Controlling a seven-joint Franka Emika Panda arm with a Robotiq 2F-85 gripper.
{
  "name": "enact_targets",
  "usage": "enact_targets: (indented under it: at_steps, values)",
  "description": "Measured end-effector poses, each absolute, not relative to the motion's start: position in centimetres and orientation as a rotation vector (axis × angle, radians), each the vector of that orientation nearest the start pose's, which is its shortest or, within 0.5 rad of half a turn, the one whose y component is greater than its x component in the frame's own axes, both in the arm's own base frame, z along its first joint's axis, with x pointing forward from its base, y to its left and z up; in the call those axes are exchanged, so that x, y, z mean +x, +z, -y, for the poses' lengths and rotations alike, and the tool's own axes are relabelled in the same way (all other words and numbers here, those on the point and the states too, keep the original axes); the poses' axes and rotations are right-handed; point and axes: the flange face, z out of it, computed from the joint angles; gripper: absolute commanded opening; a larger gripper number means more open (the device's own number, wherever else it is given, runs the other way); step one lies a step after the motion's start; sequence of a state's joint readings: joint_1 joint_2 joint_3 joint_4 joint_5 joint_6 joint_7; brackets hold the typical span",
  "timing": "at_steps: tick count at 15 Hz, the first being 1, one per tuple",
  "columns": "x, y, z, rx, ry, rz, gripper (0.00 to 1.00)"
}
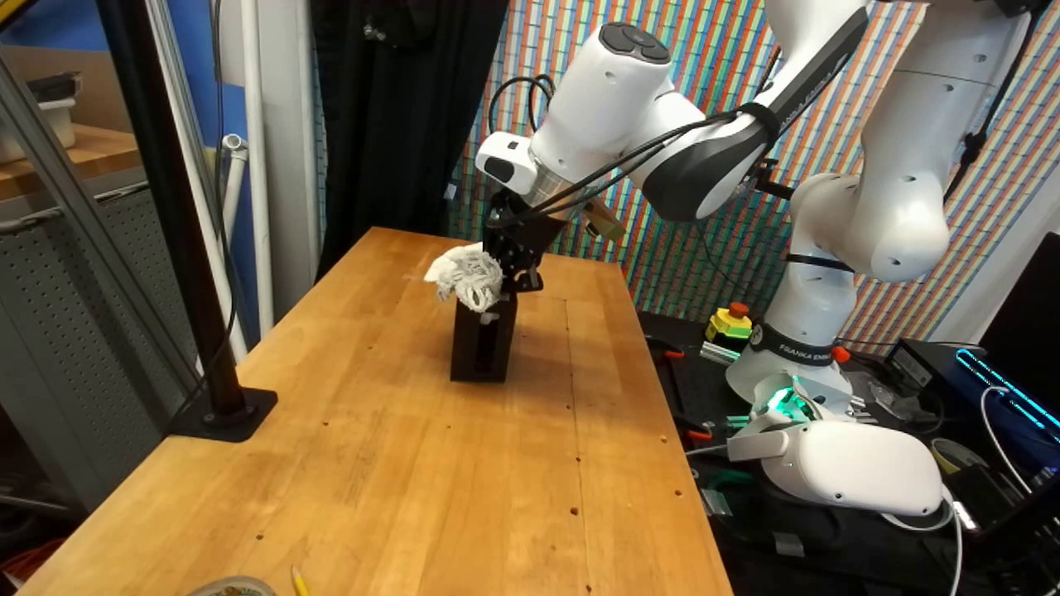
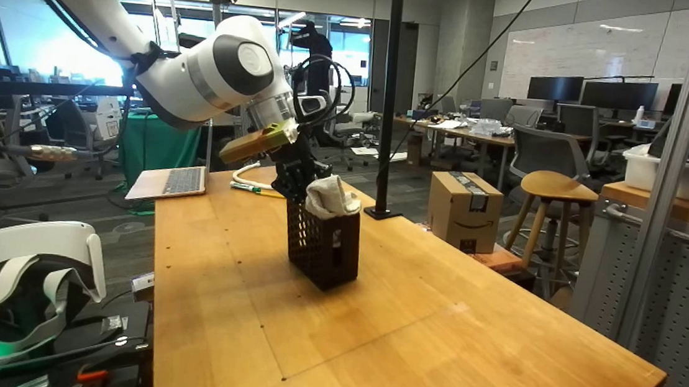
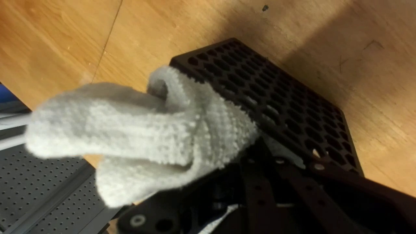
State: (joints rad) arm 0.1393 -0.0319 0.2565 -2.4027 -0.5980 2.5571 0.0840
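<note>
White cloth [image 3: 146, 130], bunched over the mouth of a dark basket [image 2: 317, 253]. In the wrist view, the loose folds are spread toward nine o'clock; pale patches, probably of the same cloth, are glimpsed through the basket's openings. The fingers of the gripper [image 3: 264, 152] are held together at the mouth, where the cloth is gathered; whether a fold is pinched between them is hidden. The perforated basket wall is seen toward one o'clock from them. Close work on the cloth is judged to be the step in hand; for the next move, travel along the basket's upright axis seems to be called for, so that the rim is not snagged. The basket is stood on a wooden table [image 1: 373, 463]. In an exterior view, a black pole [image 2: 389, 98] is footed at two o'clock from it and a laptop [image 2: 183, 180] is seen at ten; in an exterior view, a white headset [image 1: 861, 468] is seen at four o'clock.
</note>
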Motion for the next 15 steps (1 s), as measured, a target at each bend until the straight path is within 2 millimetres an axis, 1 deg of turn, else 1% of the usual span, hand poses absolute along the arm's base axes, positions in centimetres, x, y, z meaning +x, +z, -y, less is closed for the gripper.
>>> enact_targets:
  at_steps: [3,8,11,15]
  values:
    - [46.9,34.2,-20.1,-3.197,-0.439,1.305,0.05]
    - [47.3,34.2,-20.3,-3.225,-0.394,1.292,0.05]
    - [47.6,34.3,-20.1,-3.213,-0.351,1.214,0.05]
    - [48.1,34.7,-19.8,-3.155,-0.307,1.075,0.05]
